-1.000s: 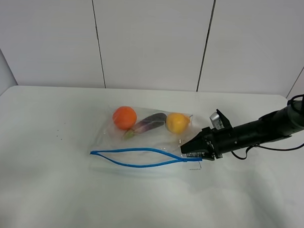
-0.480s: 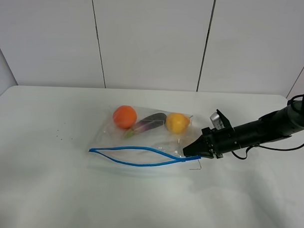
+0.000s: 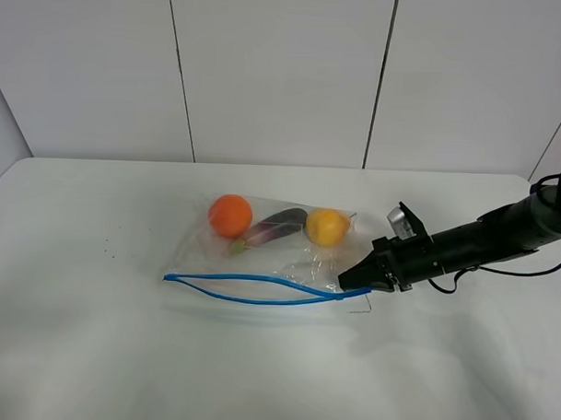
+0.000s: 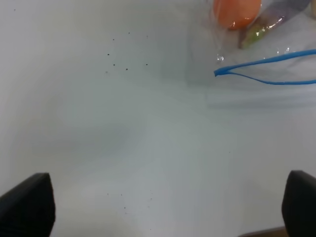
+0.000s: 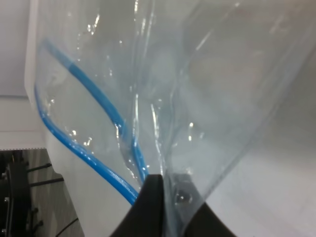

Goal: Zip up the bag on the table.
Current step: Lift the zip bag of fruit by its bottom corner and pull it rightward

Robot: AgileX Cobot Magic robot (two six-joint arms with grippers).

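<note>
**Grip on the zipper end.** The right fingers (image 3: 356, 281), part-open a second ago, are now pinched shut on the right end of the clear bag (image 3: 205, 263), where its blue zipper strip (image 3: 245, 301) ends. The strip's loop lies slightly flatter than before but gapes over most of its length, so the zipping itself appears not yet begun.

The bag sits mid-desk (image 3: 73, 350) with the strip along its near edge. The orange (image 3: 230, 215), eggplant (image 3: 275, 225) and yellow fruit (image 3: 327, 226) lie at its far side.

The left fingers (image 4: 27, 205) are spread wide and hold nothing, over bare desk left of the strip's left end. Open room lies to the left and near, and the far desk edge is well apart.
</note>
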